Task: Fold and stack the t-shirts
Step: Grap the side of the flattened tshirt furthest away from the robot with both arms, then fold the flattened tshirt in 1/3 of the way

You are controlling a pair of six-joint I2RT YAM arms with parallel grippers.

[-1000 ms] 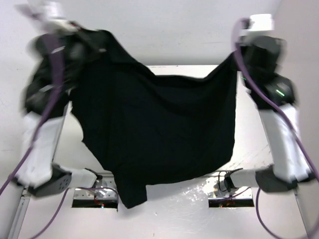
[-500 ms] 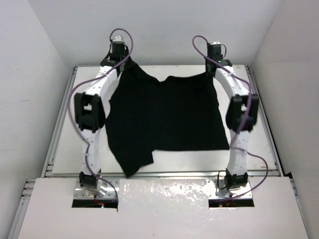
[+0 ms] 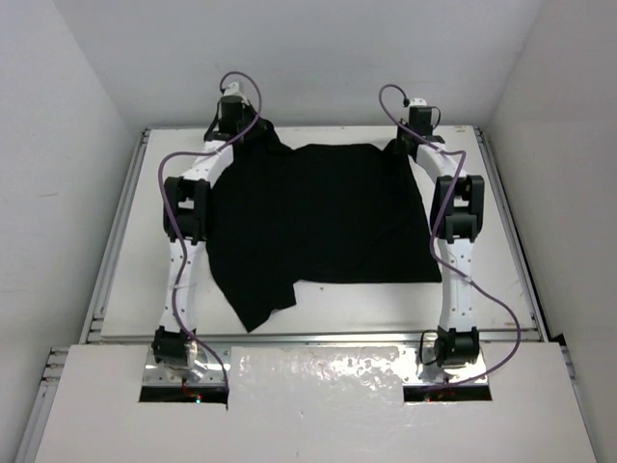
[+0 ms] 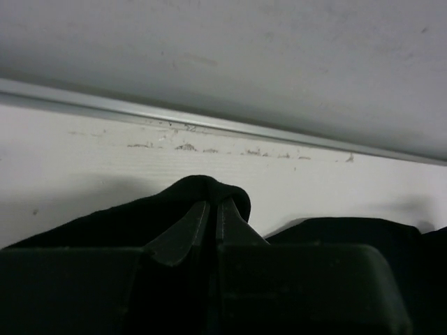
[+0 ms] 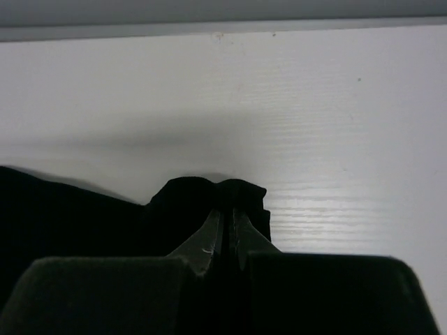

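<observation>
Two closed pinches, left tool (image 4: 213, 206) and right tool (image 5: 228, 215) each gripping black t-shirt (image 3: 318, 212) (far corners), spread on table (image 3: 496, 241).

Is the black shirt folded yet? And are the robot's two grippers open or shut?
t-shirt: not folded, spread out flat on the table, one part sticking out at the near left.
left gripper: shut, pinching the t-shirt's far left corner.
right gripper: shut, pinching the t-shirt's far right corner.
</observation>
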